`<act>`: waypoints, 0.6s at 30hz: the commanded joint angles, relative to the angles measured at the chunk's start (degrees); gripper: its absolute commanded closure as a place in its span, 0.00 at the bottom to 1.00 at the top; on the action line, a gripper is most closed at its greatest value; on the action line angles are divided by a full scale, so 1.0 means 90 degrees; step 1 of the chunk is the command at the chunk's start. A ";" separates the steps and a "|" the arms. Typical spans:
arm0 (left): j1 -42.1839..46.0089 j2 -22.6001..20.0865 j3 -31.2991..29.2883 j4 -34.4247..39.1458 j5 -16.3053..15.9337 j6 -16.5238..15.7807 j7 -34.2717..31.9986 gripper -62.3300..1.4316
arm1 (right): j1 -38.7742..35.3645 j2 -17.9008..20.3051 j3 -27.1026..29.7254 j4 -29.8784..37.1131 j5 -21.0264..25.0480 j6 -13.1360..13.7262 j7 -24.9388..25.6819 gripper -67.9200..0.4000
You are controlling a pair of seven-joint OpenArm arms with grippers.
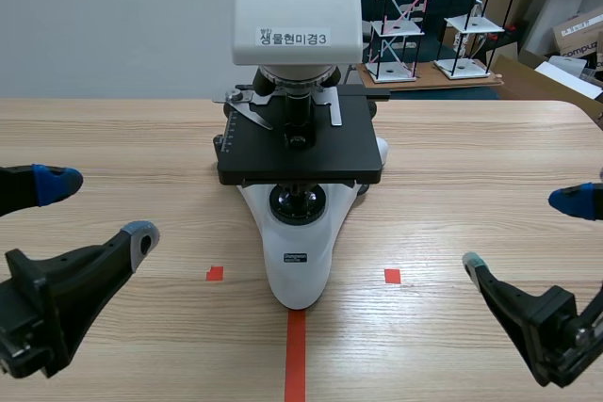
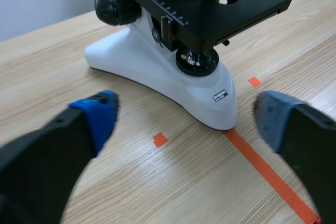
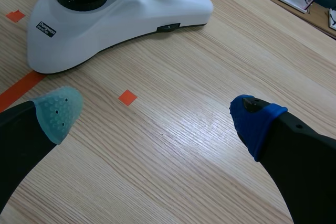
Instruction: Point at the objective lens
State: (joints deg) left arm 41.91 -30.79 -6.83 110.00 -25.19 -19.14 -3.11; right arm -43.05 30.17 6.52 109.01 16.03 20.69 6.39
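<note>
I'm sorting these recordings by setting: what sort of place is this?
Probably a school or teaching laboratory. A white microscope with a numbered label stands on a wooden table. Behind it, rod-frame models sit on a bench, with a cardboard box beside them.

Wooden table (image 1: 490, 148), white microscope (image 1: 300, 261) standing at centre

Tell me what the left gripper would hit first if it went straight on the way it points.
Probably the white microscope base, which lies just ahead of the open left gripper. Depth is unclear, so it might touch the table first.
</note>
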 commanded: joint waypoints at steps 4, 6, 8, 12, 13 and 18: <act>0.0012 0.0034 0.0022 0.0058 -0.0143 -0.0015 -0.0423 0.75 | 0.0019 0.0049 0.0049 0.0119 0.0075 -0.0012 0.0112 0.09; -0.0007 0.0034 0.0068 0.0058 -0.0189 -0.0041 -0.0554 0.93 | 0.0019 0.0049 0.0049 0.0119 0.0073 -0.0015 0.0112 0.09; -0.0090 0.0034 0.0155 0.0051 -0.0189 -0.0141 -0.0714 0.95 | 0.0019 0.0049 0.0049 0.0119 0.0073 -0.0015 0.0112 0.09; -0.0461 0.0083 0.0481 -0.0017 -0.0231 -0.0155 -0.0767 0.95 | 0.0019 0.0049 0.0049 0.0119 0.0073 -0.0015 0.0109 0.09; -0.0580 0.0102 0.0568 -0.0063 -0.0231 -0.0155 -0.0750 0.95 | 0.0019 0.0049 0.0049 0.0119 0.0073 -0.0015 0.0112 0.09; -0.1209 0.0330 0.0923 -0.0374 -0.0228 -0.0155 -0.0532 0.95 | 0.0019 0.0049 0.0049 0.0119 0.0073 -0.0015 0.0112 0.09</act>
State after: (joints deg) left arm 31.53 -28.49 1.50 106.67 -26.68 -20.62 -7.46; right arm -43.05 30.17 6.52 109.01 16.03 20.71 6.46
